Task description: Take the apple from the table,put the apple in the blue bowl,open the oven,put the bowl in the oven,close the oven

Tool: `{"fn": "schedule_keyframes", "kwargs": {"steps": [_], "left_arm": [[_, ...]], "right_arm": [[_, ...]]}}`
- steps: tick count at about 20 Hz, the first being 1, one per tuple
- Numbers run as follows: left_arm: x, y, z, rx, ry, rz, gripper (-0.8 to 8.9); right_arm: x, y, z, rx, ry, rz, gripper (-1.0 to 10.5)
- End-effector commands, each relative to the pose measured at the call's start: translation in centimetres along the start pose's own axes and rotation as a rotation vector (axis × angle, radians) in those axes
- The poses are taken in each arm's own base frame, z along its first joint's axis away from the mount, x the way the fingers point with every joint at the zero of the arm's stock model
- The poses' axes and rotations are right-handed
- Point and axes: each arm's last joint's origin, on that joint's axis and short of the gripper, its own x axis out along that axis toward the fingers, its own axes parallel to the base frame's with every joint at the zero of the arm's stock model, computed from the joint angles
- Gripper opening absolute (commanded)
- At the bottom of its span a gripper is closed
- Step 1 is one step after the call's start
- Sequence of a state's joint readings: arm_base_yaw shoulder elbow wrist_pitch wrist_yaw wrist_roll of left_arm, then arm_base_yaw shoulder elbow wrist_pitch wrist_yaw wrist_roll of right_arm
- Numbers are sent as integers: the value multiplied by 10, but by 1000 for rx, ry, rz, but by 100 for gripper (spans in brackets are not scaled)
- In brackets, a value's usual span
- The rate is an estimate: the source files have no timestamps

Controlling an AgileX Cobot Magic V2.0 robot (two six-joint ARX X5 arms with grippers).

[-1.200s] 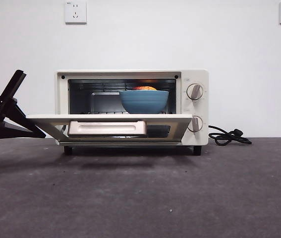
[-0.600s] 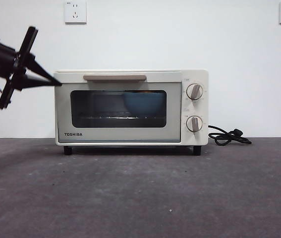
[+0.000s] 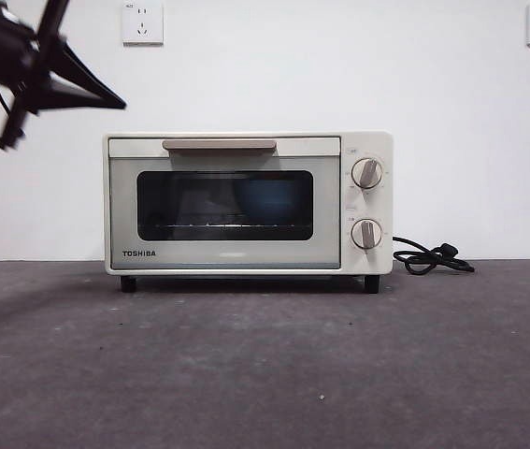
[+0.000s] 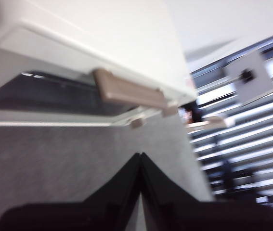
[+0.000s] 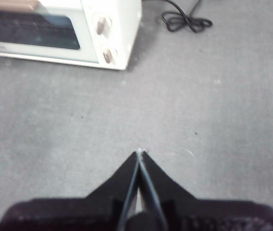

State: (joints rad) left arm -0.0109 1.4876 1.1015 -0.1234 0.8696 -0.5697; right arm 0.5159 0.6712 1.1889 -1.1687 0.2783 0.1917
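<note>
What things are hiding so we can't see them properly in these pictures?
- The apple: not visible in any view; the oven's dark glass hides it.
- The blue bowl: only a dim blue shape behind the glass in the front view.
- The oven in the left wrist view: blurred, cut off by the edges.
- Knob markings: too small to read.
- The left claw: its arm is cut off at the front view's edge.

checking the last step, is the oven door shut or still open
Shut. The oven door stands flush and upright, its handle along the top edge. The left gripper, jaws closed, is off its upper corner, touching nothing.
</note>
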Motion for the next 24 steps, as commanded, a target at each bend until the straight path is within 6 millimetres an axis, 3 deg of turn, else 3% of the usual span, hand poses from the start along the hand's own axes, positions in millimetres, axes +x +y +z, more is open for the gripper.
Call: {"fn": "schedule_keyframes", "kwargs": {"steps": [1,6,10,12,17,24], "left_arm": [[-20,-20,-19,275,46,185,-5],[-78,-81,-58,482,6,469,-4],[-124,-123,-86,528,-149,426,-4],[-141,-134,-101,530,-179,409,-4],[-166,-140,-134,498,-128,429,-4],[-151,-130,-123,451,-59,455,-4]], "right_arm": [[2,0,-4,10,31,-9,0],[2,-1,-10,-10,96,-22,0],[2,-2,-10,-11,99,-23,0],[2,-2,-10,-11,99,-23,0],[2,-1,-10,-11,99,-23,0],[3,-1,-10,-13,104,-24,0]]}}
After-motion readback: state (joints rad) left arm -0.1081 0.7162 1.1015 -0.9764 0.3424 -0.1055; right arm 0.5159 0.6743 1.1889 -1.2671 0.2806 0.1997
